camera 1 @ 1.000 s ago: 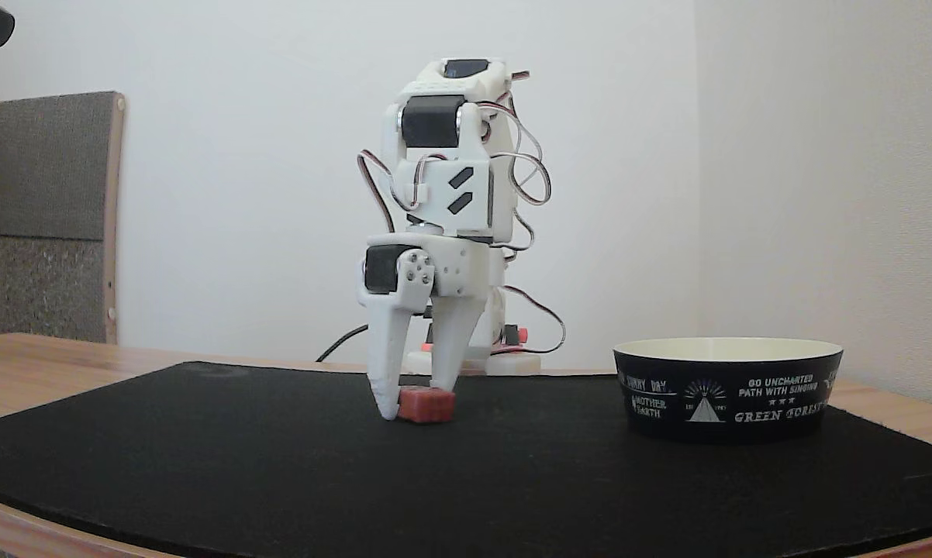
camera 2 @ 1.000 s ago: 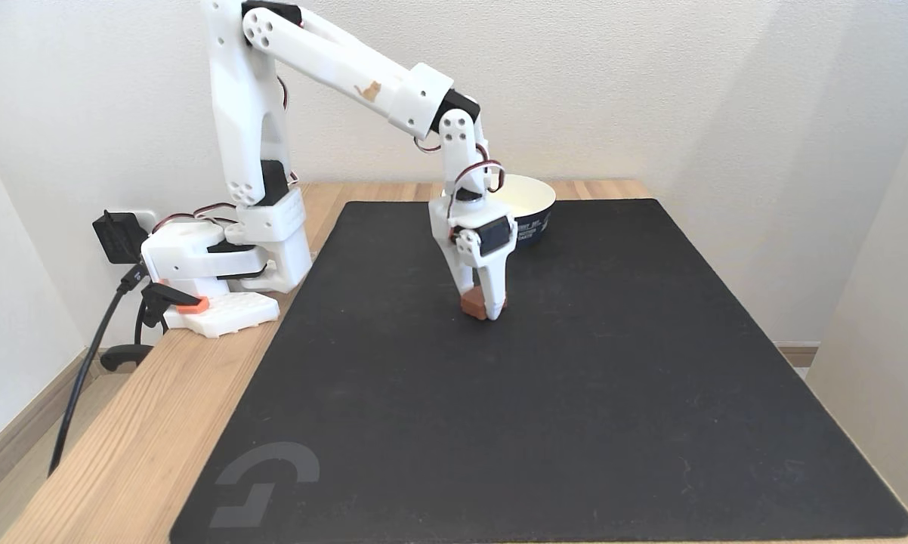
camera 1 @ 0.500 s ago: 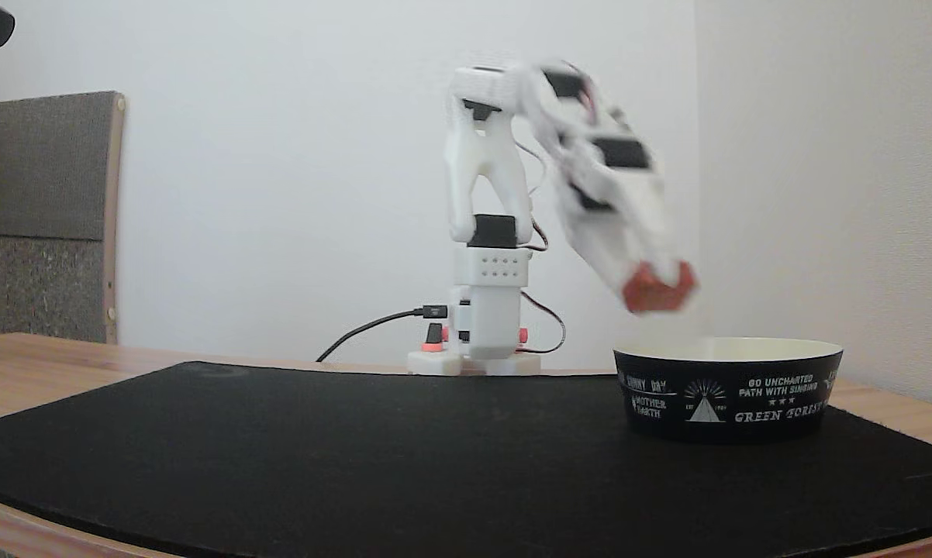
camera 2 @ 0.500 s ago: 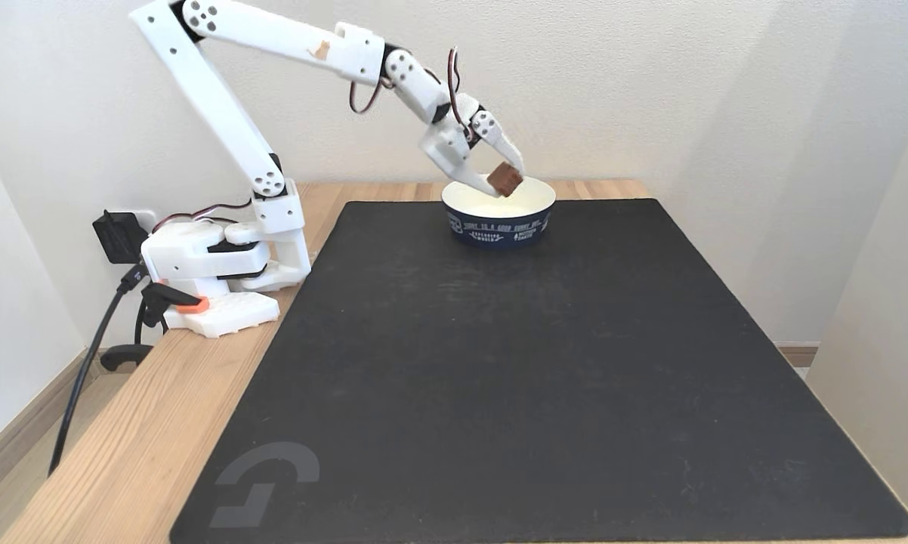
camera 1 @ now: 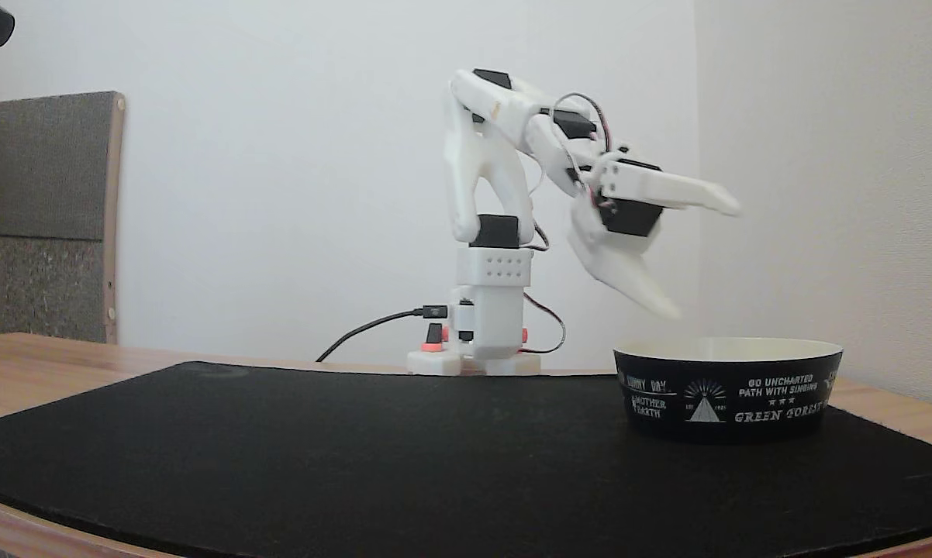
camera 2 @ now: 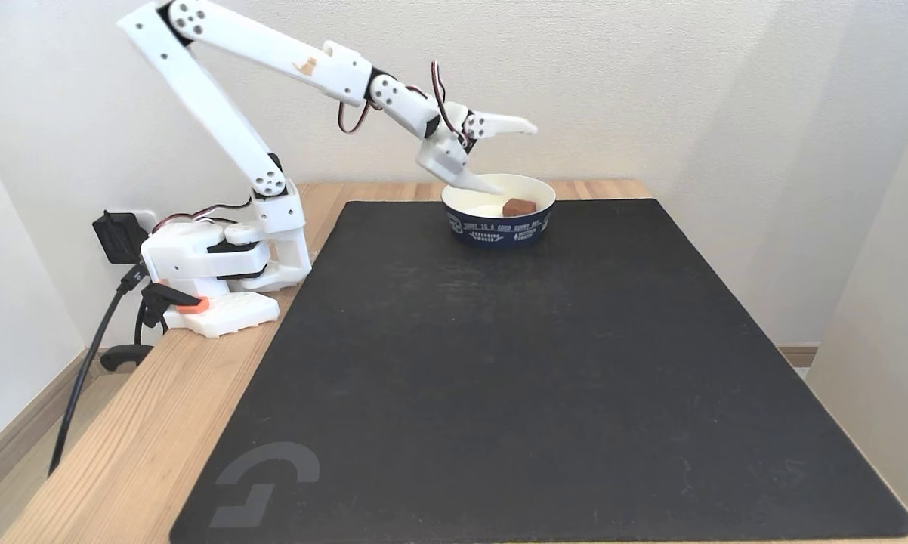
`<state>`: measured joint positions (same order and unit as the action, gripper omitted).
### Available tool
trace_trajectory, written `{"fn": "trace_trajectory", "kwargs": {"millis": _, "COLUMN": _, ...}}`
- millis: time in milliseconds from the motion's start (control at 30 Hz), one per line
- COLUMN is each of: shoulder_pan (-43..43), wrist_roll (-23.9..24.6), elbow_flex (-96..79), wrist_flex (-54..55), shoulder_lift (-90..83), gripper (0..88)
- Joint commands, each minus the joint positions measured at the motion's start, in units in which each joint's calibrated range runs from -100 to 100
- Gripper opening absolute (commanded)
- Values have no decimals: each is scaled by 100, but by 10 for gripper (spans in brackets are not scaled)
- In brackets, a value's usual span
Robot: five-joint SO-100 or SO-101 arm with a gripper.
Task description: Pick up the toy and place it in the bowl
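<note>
The red toy lies inside the bowl, on its cream inner floor, seen in a fixed view from above. In the low fixed view the bowl stands at the right on the black mat and its wall hides the toy. My white gripper hangs above the bowl's left rim, wide open, with nothing between its fingers. From above, the gripper has one finger pointing out level and the other slanting down toward the bowl's rim.
A large black mat covers most of the wooden table. The arm's white base with cables sits at the table's left back corner. A grey board leans on the wall at the left. Walls stand close behind and right of the bowl.
The gripper lifted the toy off the mat, carried it over the bowl and opened. The toy dropped and now rests in the bowl.
</note>
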<state>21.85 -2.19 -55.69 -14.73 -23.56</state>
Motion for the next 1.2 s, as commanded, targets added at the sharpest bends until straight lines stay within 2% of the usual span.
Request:
{"fn": "trace_trajectory", "kwargs": {"millis": 0, "shoulder_pan": -692, "wrist_roll": 407, "elbow_flex": -429, "wrist_flex": -263, "shoulder_lift": -1299, "gripper": 257}}
{"fn": "trace_trajectory", "kwargs": {"millis": 33, "shoulder_pan": -851, "wrist_roll": 584, "elbow_flex": -781, "wrist_flex": -551, "shoulder_lift": -2000, "gripper": 108}}
{"fn": "trace_trajectory", "kwargs": {"millis": 67, "shoulder_pan": -909, "wrist_roll": 595, "elbow_flex": -943, "wrist_flex": -703, "shoulder_lift": -2358, "gripper": 31}}
{"fn": "trace_trajectory", "kwargs": {"millis": 100, "shoulder_pan": -934, "wrist_roll": 595, "elbow_flex": -1141, "wrist_flex": -855, "shoulder_lift": -2708, "gripper": 2}}
{"fn": "trace_trajectory", "kwargs": {"millis": 167, "shoulder_pan": -1068, "wrist_roll": 584, "elbow_flex": -1628, "wrist_flex": -1219, "shoulder_lift": -3384, "gripper": 53}}
{"fn": "trace_trajectory", "kwargs": {"millis": 500, "shoulder_pan": -1252, "wrist_roll": 563, "elbow_flex": -4386, "wrist_flex": -3353, "shoulder_lift": -7644, "gripper": 49}}
{"fn": "trace_trajectory", "kwargs": {"millis": 733, "shoulder_pan": -1252, "wrist_roll": 542, "elbow_flex": -4377, "wrist_flex": -3836, "shoulder_lift": -7602, "gripper": 46}}
{"fn": "trace_trajectory", "kwargs": {"millis": 1167, "shoulder_pan": -1235, "wrist_roll": 516, "elbow_flex": -4377, "wrist_flex": -3836, "shoulder_lift": -7594, "gripper": 46}}
